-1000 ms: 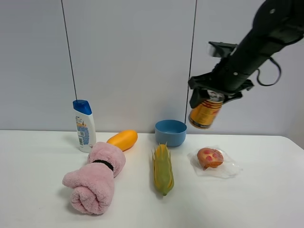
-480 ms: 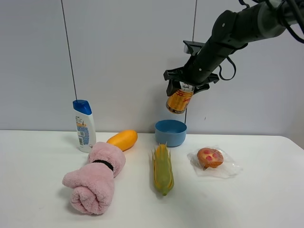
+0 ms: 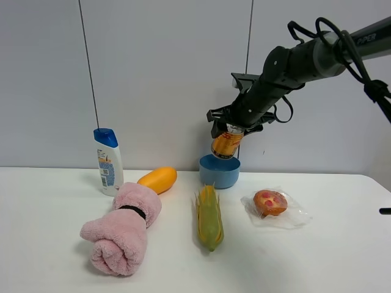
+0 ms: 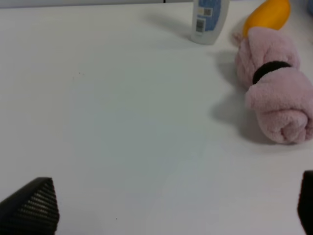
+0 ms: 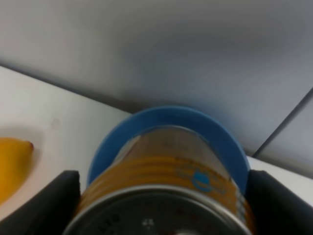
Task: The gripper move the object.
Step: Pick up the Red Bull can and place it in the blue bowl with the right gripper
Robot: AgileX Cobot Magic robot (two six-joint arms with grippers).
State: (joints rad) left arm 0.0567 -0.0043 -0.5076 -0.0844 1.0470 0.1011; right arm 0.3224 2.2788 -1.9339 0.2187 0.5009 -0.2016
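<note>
The object, a gold-yellow can point(image 3: 226, 144) with red markings, hangs tilted just above the blue bowl point(image 3: 219, 171) at the back of the table. My right gripper point(image 3: 233, 126) is shut on the can's upper part, its dark arm reaching in from the upper right. In the right wrist view the can point(image 5: 166, 171) fills the space between the black fingers point(image 5: 62, 196), and the bowl's rim point(image 5: 166, 113) shows right behind it. My left gripper point(image 4: 168, 210) is open above bare table, with only its fingertips point(image 4: 34, 205) showing.
A white shampoo bottle point(image 3: 108, 162) stands at the back left, with an orange mango point(image 3: 157, 179) beside it. A rolled pink towel point(image 3: 122, 229), an ear of corn point(image 3: 209, 217) and a wrapped bun point(image 3: 270, 203) lie across the white table point(image 3: 342, 256).
My right arm has carried the can leftward and down, from high up at the right to just over the blue bowl. Nothing on the table moved.
</note>
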